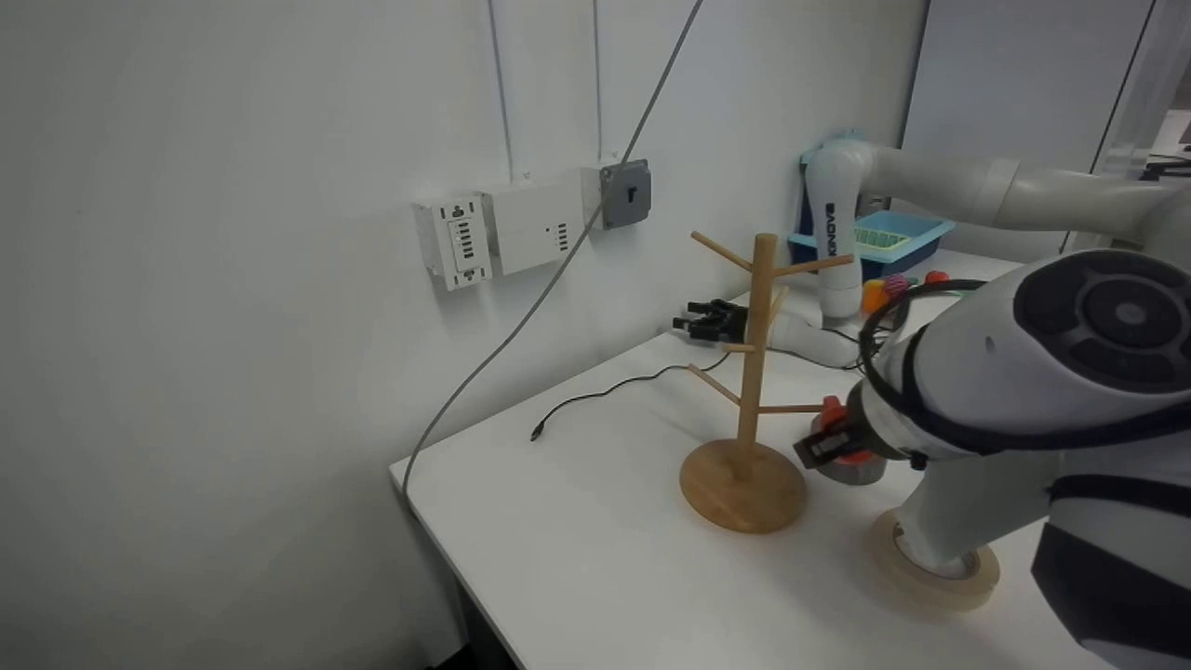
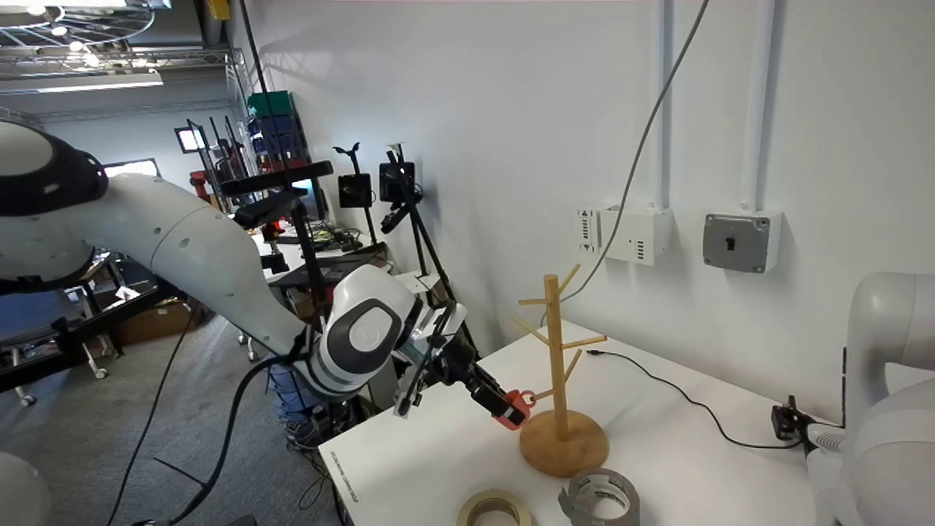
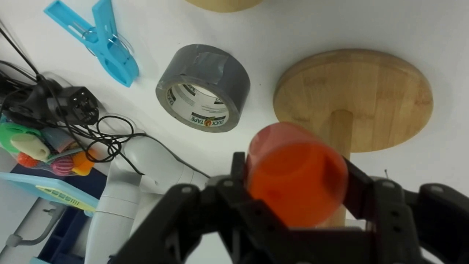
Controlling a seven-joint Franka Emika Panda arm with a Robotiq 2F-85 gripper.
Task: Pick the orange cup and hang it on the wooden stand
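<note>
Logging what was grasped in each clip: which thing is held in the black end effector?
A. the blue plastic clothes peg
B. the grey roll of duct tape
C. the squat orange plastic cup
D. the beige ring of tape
C: in the wrist view the black end effector has the squat orange plastic cup between its two sides.

The orange cup point(image 3: 298, 183) is held in the air, near one low peg point(image 1: 791, 409) of the upright wooden stand point(image 1: 752, 381)

Orange cup point(image 3: 297, 178), perhaps reddish outside.
</note>
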